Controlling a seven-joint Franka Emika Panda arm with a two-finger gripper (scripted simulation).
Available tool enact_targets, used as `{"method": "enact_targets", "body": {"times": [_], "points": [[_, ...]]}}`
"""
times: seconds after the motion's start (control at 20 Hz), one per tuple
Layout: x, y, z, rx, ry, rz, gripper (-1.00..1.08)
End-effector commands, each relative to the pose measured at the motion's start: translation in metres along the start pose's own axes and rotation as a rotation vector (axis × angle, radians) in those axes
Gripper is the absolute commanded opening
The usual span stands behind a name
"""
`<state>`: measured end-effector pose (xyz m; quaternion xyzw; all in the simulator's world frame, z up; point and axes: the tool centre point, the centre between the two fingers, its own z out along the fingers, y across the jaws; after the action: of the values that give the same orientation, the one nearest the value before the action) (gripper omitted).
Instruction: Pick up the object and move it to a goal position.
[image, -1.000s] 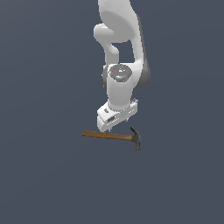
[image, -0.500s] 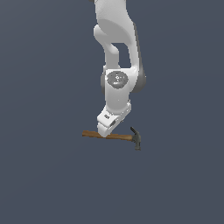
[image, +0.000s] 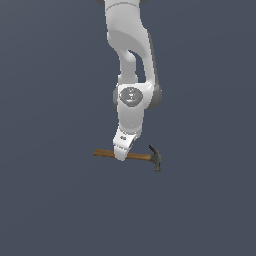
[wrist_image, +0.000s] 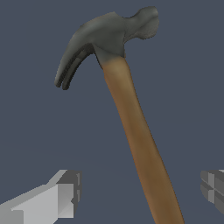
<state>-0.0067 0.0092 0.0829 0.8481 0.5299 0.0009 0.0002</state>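
The hammer (image: 142, 156) lies flat on the dark grey floor, brown wooden handle toward the exterior view's left, dark grey head (image: 156, 158) toward its right. My gripper (image: 121, 157) is down at the middle of the handle. In the wrist view the hammer (wrist_image: 133, 127) runs between my two fingers, with its claw head (wrist_image: 109, 35) far from them. The gripper (wrist_image: 140, 190) is open: one finger (wrist_image: 65, 194) and the other finger (wrist_image: 213, 186) stand well apart on either side of the handle, with gaps to it.
The plain dark grey floor (image: 55, 200) spreads all around the hammer. The white arm (image: 131, 75) rises above the gripper. No other objects show.
The arm has come down and the hand has turned, bringing the gripper from just above the handle to straddle it. The hammer has not moved.
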Motion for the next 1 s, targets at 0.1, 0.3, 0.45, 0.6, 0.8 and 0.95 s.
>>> {"method": "enact_targets", "body": {"times": [0.1,0.3,0.45,0.6,0.8,0.95], "points": [[-0.003,-0.001,0.008,0.000,-0.001,-0.093,1.00],[-0.005,-0.001,0.012,0.001,-0.001,-0.148,1.00],[-0.006,-0.001,0.015,0.001,-0.001,-0.176,1.00],[-0.007,-0.001,0.016,0.001,-0.001,-0.190,1.00],[-0.007,-0.001,0.016,0.002,-0.001,-0.188,1.00],[-0.007,-0.002,0.021,0.002,-0.001,-0.189,1.00]]}}
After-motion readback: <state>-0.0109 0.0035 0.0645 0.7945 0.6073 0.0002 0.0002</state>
